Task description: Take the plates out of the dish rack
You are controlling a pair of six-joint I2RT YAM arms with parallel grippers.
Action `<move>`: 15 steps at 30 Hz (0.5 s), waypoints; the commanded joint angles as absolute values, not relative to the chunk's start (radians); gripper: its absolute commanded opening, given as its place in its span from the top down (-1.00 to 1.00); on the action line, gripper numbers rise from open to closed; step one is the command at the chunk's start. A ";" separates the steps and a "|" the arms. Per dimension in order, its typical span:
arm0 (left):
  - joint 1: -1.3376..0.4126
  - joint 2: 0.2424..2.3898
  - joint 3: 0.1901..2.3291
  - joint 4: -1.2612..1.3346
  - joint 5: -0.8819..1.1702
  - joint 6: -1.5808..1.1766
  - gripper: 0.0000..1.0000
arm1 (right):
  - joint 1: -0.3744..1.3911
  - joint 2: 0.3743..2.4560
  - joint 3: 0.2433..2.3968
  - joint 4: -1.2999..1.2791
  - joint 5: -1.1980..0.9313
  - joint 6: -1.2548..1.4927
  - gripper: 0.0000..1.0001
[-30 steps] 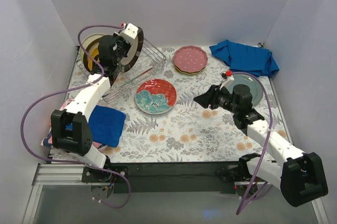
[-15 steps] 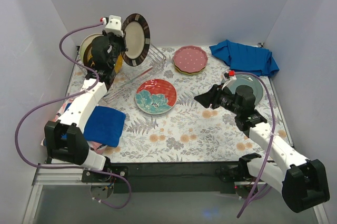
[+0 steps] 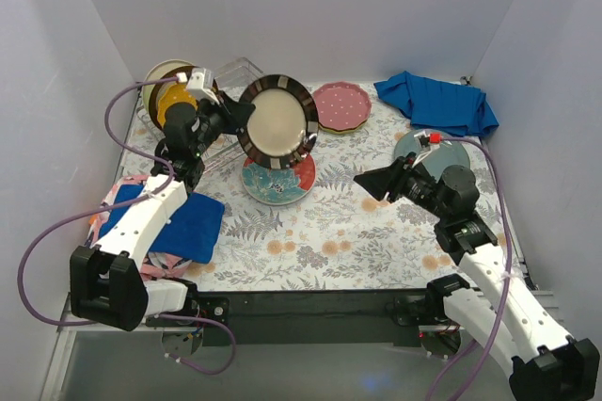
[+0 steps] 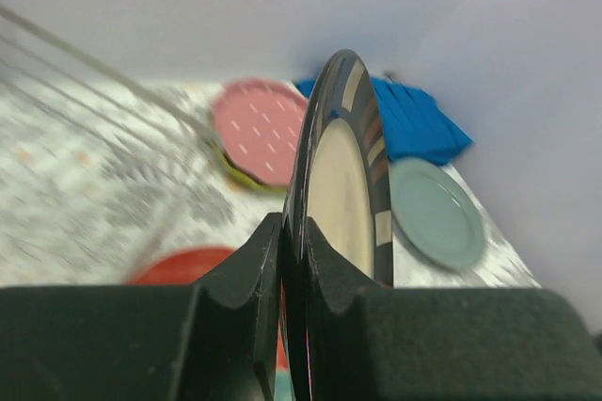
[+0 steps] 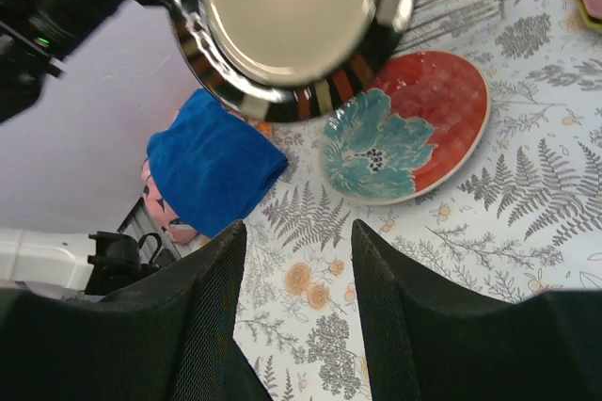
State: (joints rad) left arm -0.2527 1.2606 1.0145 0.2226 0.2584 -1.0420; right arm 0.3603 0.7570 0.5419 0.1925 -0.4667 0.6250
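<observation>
- While the left hand (image 3: 241, 121) is clamped on the left rim of the dark-rimmed plate (image 3: 276, 121), that plate hangs in the air to the right of the dish rack (image 3: 241, 70), tilted, its cream face turned toward the right arm;
- its lower edge hangs well above the teal-red floral plate (image 3: 278, 190), which lies flat on the desk (image 3: 357, 232); setting it down likely calls for tipping it flat first;
- the right hand (image 3: 370, 181) hovers empty with its fingers apart, well off to the right, near the grey-teal plate (image 3: 459, 156);
- the orange dotted plate (image 3: 175, 102) and a cream plate (image 3: 166, 72) stand in the rack, nearer the left arm.
</observation>
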 commanded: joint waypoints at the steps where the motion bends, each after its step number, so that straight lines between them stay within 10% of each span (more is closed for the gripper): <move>1: -0.267 1.229 0.884 0.515 0.429 -1.344 1.00 | 0.362 0.649 0.557 0.170 -0.469 0.661 -0.10; 15: -0.475 1.538 0.870 0.761 0.537 -1.384 1.00 | 0.361 0.518 0.615 0.006 -0.374 0.591 -0.12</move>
